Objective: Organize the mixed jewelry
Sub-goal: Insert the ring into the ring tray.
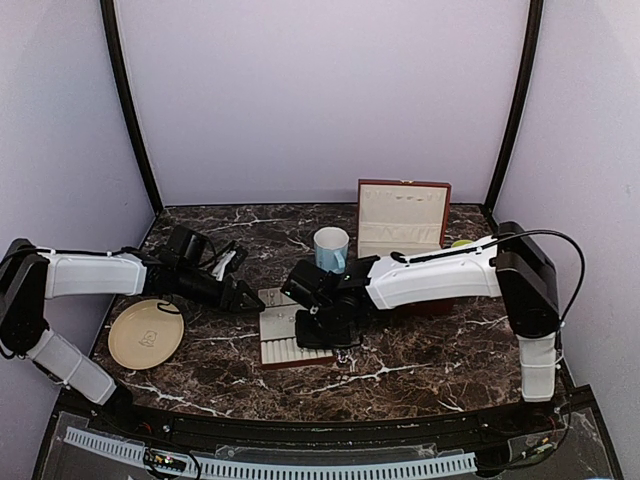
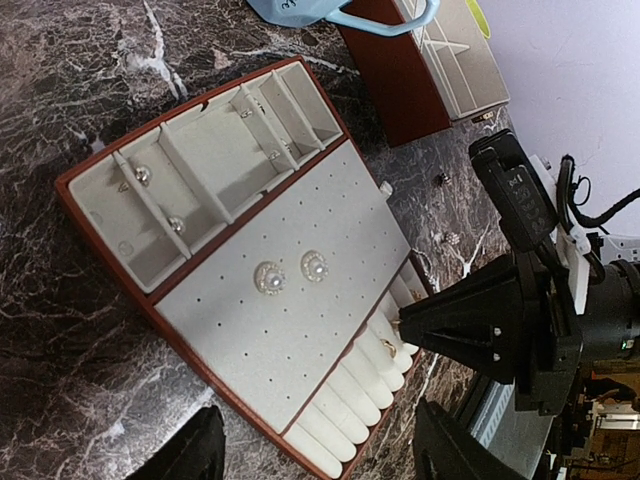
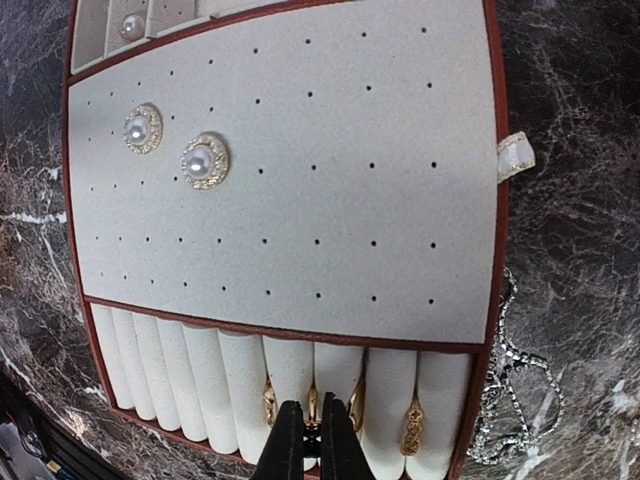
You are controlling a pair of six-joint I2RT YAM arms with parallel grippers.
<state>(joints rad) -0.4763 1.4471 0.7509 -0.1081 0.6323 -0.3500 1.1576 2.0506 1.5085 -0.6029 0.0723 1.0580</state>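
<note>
The cream slotted tray with a red-brown rim (image 1: pixel 275 345) lies mid-table. In the right wrist view its ring rolls (image 3: pixel 180 370) hold several gold rings (image 3: pixel 413 425), and two pearl studs (image 3: pixel 204 160) sit on its dotted pad. My right gripper (image 3: pixel 311 430) is over the rolls, shut on a gold ring (image 3: pixel 312 400) that sits in a slot. It hangs over the tray's near edge in the top view (image 1: pixel 335 330). A silvery chain (image 3: pixel 515 400) lies on the table right of the tray. My left gripper (image 2: pixel 320 465) is open and empty, just left of the tray (image 1: pixel 245 295).
A blue and white mug (image 1: pixel 331 247) stands behind the tray. An open red-brown box with cream lining (image 1: pixel 402 218) stands at the back right. A tan plate (image 1: pixel 146 333) lies at the front left. Small studs (image 2: pixel 452 238) lie loose on the marble.
</note>
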